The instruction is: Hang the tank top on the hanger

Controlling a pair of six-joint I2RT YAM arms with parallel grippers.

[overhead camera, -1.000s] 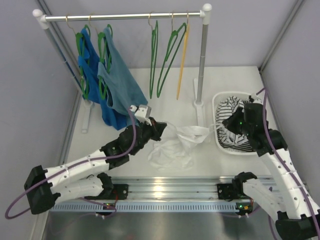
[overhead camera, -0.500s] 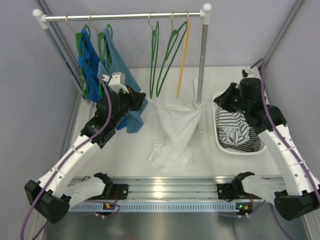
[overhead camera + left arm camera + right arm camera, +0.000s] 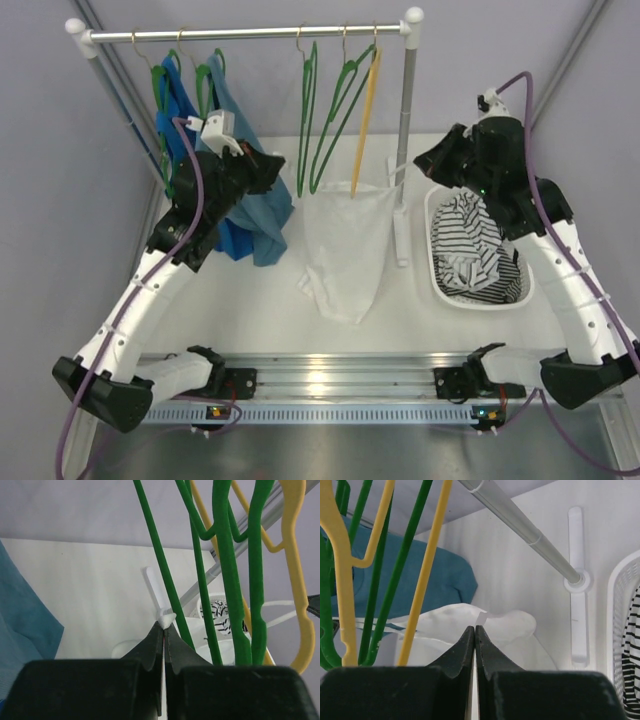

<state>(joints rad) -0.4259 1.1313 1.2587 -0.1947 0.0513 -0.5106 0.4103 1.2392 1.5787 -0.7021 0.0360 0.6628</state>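
White tank top (image 3: pixel 350 240), stretched as a limp sheet between the two pairs of jaws and hanging below them, its lower hem apparently reaching the table (image 3: pixel 250 300). The left gripper (image 3: pixel 165 626) is pinched fully closed on a small tuft of the white cloth at its tips. The right gripper (image 3: pixel 474 629) is likewise closed on the opposite upper edge, the rest of the top sagging just beyond and below its tips. The cloth is thin, light and soft: it has no stiffness, drapes wherever unsupported, and would probably slip out of a shallow pinch. A hold at a strap or along the hemmed upper edge, where the fabric is doubled, therefore seems soundest. Bare green hangers (image 3: pixel 161 565) hang directly ahead of the left jaws, close to their tips and slightly to their right, with a yellow hanger (image 3: pixel 298 580) farther right. From the right jaws the same hangers stand ahead and to the left. All hang from the rail (image 3: pixel 250 33). Blue tops (image 3: pixel 255 205) hang to the left of the left jaws. A basket (image 3: pixel 431 245) holding a striped garment (image 3: pixel 475 250) sits below and to the right of the right jaws.
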